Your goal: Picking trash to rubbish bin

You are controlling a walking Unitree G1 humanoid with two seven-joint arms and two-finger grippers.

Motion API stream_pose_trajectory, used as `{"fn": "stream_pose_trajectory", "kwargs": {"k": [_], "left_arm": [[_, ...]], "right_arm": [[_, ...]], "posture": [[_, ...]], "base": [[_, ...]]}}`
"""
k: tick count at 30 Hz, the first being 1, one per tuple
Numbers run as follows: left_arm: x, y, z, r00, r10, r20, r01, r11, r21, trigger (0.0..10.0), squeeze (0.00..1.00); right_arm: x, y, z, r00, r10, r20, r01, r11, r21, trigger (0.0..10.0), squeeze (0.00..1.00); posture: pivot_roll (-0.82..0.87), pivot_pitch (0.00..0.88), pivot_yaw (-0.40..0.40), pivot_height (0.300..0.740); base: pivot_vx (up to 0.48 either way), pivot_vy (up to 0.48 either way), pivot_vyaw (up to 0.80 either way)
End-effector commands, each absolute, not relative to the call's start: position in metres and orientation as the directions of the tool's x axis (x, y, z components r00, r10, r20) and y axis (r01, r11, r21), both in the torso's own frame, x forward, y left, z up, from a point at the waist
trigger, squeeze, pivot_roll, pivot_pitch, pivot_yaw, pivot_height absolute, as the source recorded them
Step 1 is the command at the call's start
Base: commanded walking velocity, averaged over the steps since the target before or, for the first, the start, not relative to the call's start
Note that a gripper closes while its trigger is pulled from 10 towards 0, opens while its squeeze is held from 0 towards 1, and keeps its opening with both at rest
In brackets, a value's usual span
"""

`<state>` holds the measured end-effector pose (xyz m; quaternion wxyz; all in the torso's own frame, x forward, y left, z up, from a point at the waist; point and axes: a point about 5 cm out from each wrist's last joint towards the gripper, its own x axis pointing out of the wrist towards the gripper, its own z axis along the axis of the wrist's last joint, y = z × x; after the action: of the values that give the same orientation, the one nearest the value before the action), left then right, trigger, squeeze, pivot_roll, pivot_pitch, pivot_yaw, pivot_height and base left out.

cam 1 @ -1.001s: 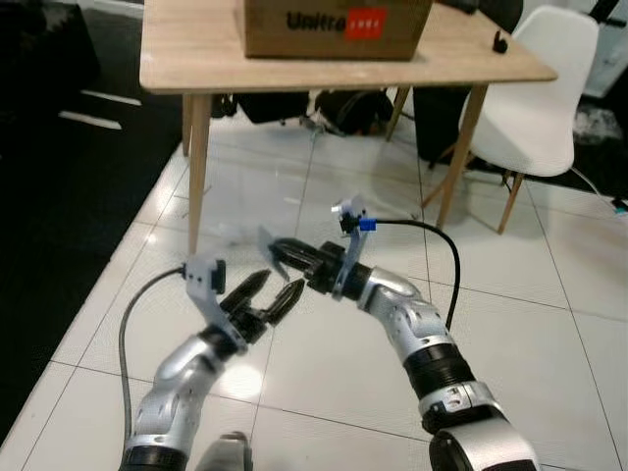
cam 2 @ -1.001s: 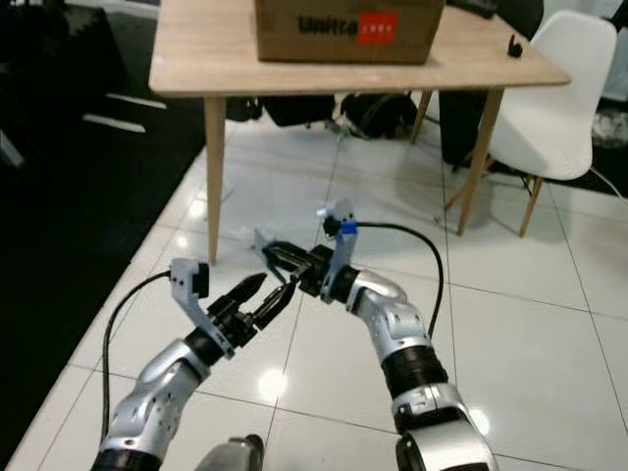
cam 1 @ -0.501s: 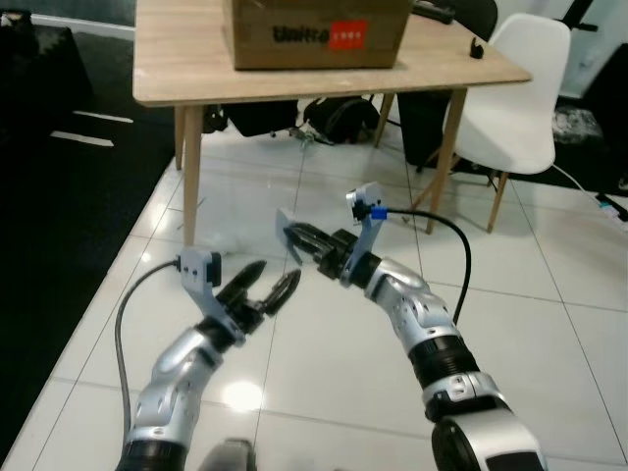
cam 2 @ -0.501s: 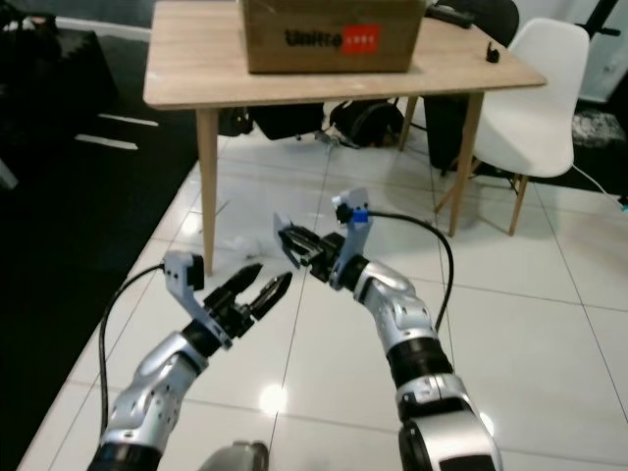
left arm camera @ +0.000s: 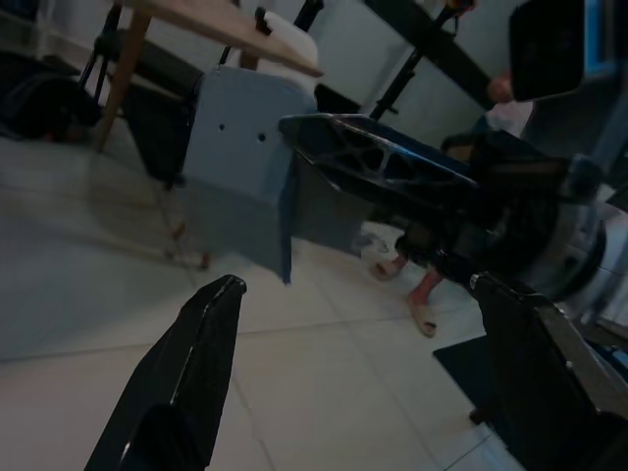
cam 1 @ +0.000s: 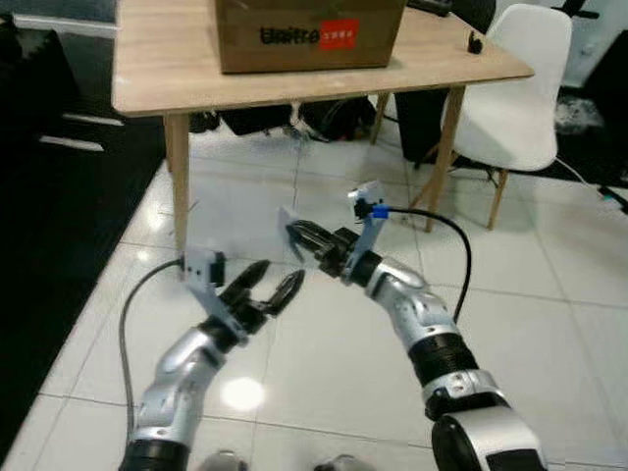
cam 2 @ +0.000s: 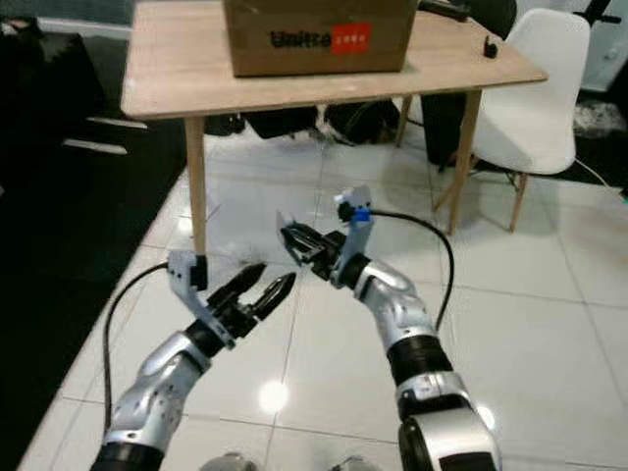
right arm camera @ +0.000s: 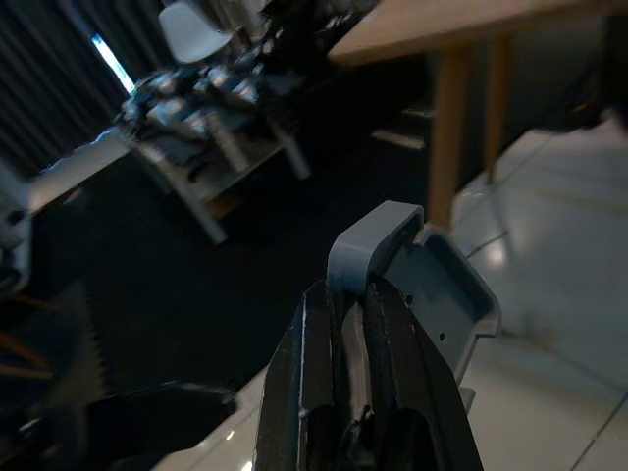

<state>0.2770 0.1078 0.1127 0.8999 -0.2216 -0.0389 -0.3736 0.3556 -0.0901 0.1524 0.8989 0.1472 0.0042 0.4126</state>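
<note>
Looking down through the left eye view: right end effector [cam 1: 301, 236] held out above the white tile floor [cam 1: 549, 285], fingers shut tight on a flat grey plastic piece [cam 1: 289, 229]. Thin and seen nearly edge-on here, with its long side mostly up and down, sticking out past the fingertips and facing the robot's left. Just below and to the left, left end effector [cam 1: 272, 285] with fingers spread apart, tips aimed up at the piece but not touching it. Behind both, a wooden table [cam 1: 157, 69] with a brown cardboard box [cam 1: 306, 34] on top, and a white chair [cam 1: 515, 88] beside it. Black cable [cam 1: 446, 240] looping from the right wrist.

Seen through the right eye view: same scene, with the grey piece in the air between the two arms, in front of the table.

Peering along the left wrist view: two black fingers [left arm camera: 191, 378] wide apart, with the grey piece in the gap beyond them, broad flat face turned this way, hanging down from the right arm's dark fingers. Far behind, a foot [left arm camera: 424, 299] in a sandal on the floor.

Peering along the right wrist view: two black fingers [right arm camera: 316, 388] pressed together on the piece, its curled grey lip poking out past the tips. Wooden table leg [right arm camera: 446, 147] beyond.
</note>
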Motion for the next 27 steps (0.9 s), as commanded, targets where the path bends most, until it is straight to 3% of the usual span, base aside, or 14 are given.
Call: {"fn": "stream_pose_trajectory", "kwargs": {"k": [1,27], "left_arm": [[0.2745,0.1099,0.1087,0.726,-0.651,0.223,0.680,0.630,-0.376,10.0,0.00],[0.2753,0.1100,0.1104,0.720,-0.656,0.225,0.687,0.629,-0.365,10.0,0.00]], "right_arm": [[0.3534,-0.0847,0.1480,0.650,0.753,0.106,-0.746,0.605,0.277,10.0,0.00],[0.3528,-0.0802,0.1472,0.638,0.762,0.108,-0.756,0.594,0.275,10.0,0.00]], "posture": [[0.19,0.124,-0.090,0.740],[0.19,0.118,-0.086,0.740]], "base": [[0.289,0.000,0.00],[0.292,0.000,0.00]]}}
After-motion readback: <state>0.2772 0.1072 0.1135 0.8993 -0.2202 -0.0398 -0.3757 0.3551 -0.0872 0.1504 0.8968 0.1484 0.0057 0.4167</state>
